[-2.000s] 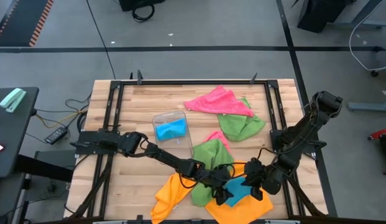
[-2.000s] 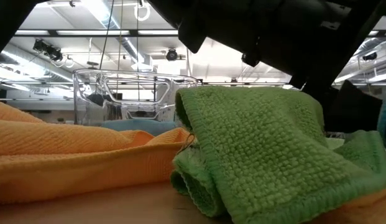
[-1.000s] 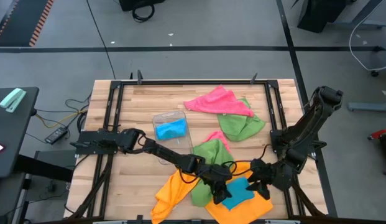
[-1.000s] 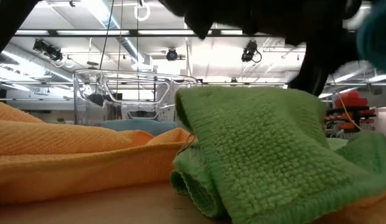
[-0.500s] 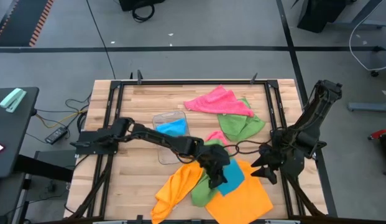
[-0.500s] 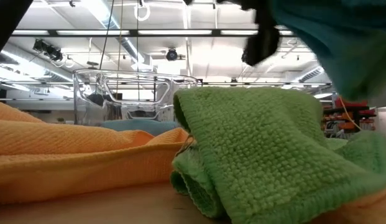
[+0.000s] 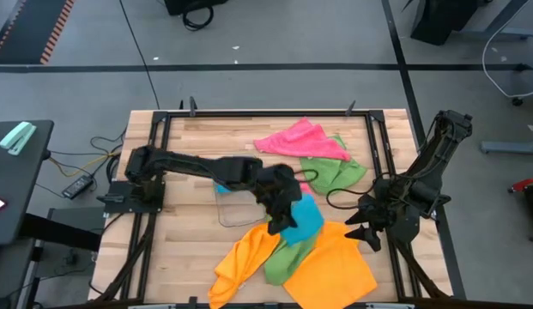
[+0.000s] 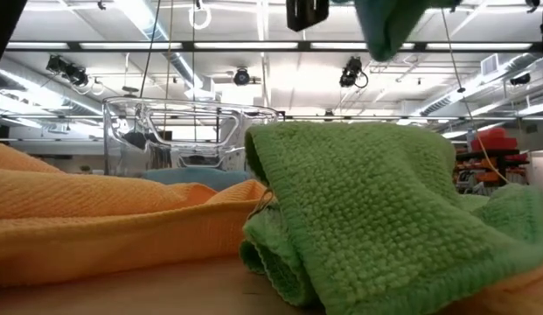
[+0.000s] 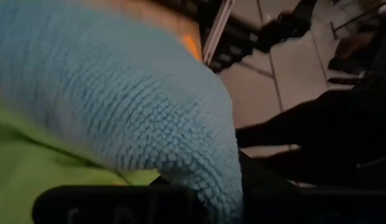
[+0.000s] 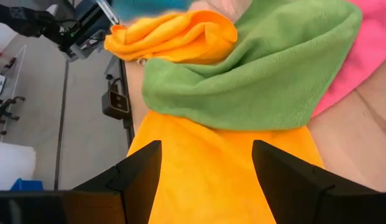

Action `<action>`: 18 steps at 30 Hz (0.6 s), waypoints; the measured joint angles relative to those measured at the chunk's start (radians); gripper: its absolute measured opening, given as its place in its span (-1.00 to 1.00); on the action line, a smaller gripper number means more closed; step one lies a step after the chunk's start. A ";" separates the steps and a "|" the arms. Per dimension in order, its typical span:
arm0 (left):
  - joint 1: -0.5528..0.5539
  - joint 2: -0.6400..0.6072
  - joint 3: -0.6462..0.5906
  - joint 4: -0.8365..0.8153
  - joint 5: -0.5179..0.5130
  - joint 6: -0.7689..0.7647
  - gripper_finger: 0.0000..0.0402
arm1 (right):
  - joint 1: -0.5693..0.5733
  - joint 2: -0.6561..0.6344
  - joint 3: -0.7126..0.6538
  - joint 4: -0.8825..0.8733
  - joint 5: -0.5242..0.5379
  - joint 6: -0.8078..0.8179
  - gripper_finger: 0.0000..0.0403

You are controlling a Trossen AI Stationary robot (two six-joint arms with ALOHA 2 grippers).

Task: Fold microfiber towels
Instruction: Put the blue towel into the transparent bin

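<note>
A sky blue microfiber towel (image 7: 306,215) hangs over the middle of the table, with my left gripper (image 7: 281,225) shut on it. Below it a flat orange towel (image 7: 336,268) lies at the near edge, and a bunched green towel (image 7: 286,257) overlaps its left side. A crumpled orange towel (image 7: 236,262) lies left of the green one. My right gripper (image 7: 355,230) stands open at the right, over the flat orange towel's (image 10: 205,186) far corner, touching nothing. In the low view only the blue towel's lower tip (image 8: 389,22) shows at the top. My left gripper holds the sky blue towel (image 9: 118,106) bunched, several layers together. The cloth runs in between the fingertips. The towel is lifted clear of the other towels and hangs slack below the gripper.
A clear plastic tray (image 7: 225,206) stands left of centre, partly under my left arm, with blue cloth inside (image 8: 179,175). A pink towel (image 7: 296,142) and another green one (image 7: 335,172) lie at the far right. Black rails (image 7: 159,154) frame the wooden table.
My left gripper has risen and gone toward the table's far edge with the sky blue towel, which has come off the flat orange towel and now hangs clear. My right gripper has drawn back toward the right edge, away from the blue towel.
</note>
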 joint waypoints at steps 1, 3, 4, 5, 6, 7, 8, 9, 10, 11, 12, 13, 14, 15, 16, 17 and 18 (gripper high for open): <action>0.008 -0.018 -0.001 -0.037 -0.002 0.012 -0.86 | 0.000 0.000 0.000 0.001 0.005 -0.007 0.29; 0.025 -0.048 -0.001 -0.068 -0.001 0.028 -0.88 | 0.000 -0.001 0.000 0.000 0.009 -0.011 0.29; 0.032 -0.064 -0.001 -0.095 -0.003 0.040 -0.88 | 0.000 -0.001 0.000 -0.002 0.010 -0.013 0.29; 0.040 -0.076 -0.001 -0.115 -0.001 0.049 -0.88 | -0.001 -0.001 0.000 -0.006 0.011 -0.014 0.29; 0.046 -0.093 -0.001 -0.126 -0.001 0.056 -0.87 | -0.003 -0.002 0.000 -0.004 0.011 -0.014 0.29; 0.052 -0.102 -0.001 -0.153 0.001 0.067 -0.85 | -0.003 -0.001 0.000 -0.004 0.011 -0.015 0.29; 0.057 -0.114 0.000 -0.171 0.004 0.075 -0.83 | -0.004 -0.001 0.000 -0.006 0.011 -0.017 0.29; 0.062 -0.128 -0.001 -0.198 0.003 0.082 -0.82 | -0.004 -0.001 0.000 -0.003 0.011 -0.018 0.29; 0.066 -0.138 -0.001 -0.229 0.004 0.093 -0.81 | -0.003 -0.001 0.000 -0.003 0.011 -0.018 0.29; 0.071 -0.148 0.000 -0.240 0.006 0.103 -0.81 | -0.003 -0.001 0.000 -0.003 0.011 -0.018 0.29; 0.074 -0.161 0.000 -0.267 0.005 0.118 -0.81 | -0.003 -0.001 0.000 -0.002 0.011 -0.018 0.29; 0.079 -0.168 0.000 -0.306 0.005 0.132 -0.83 | -0.004 -0.001 0.000 -0.003 0.011 -0.018 0.29; 0.084 -0.172 0.000 -0.317 0.006 0.151 -0.84 | -0.004 -0.001 0.000 -0.004 0.011 -0.018 0.29; 0.088 -0.178 0.000 -0.333 0.004 0.165 -0.86 | -0.005 -0.001 0.000 -0.004 0.012 -0.019 0.29; 0.092 -0.181 0.000 -0.368 0.000 0.184 -0.87 | -0.006 -0.001 0.000 -0.005 0.015 -0.020 0.29; 0.097 -0.182 0.000 -0.397 -0.006 0.207 -0.88 | -0.006 -0.001 0.000 -0.004 0.018 -0.021 0.29; 0.099 -0.183 0.000 -0.414 -0.013 0.229 -0.88 | -0.006 -0.001 0.000 -0.004 0.018 -0.024 0.29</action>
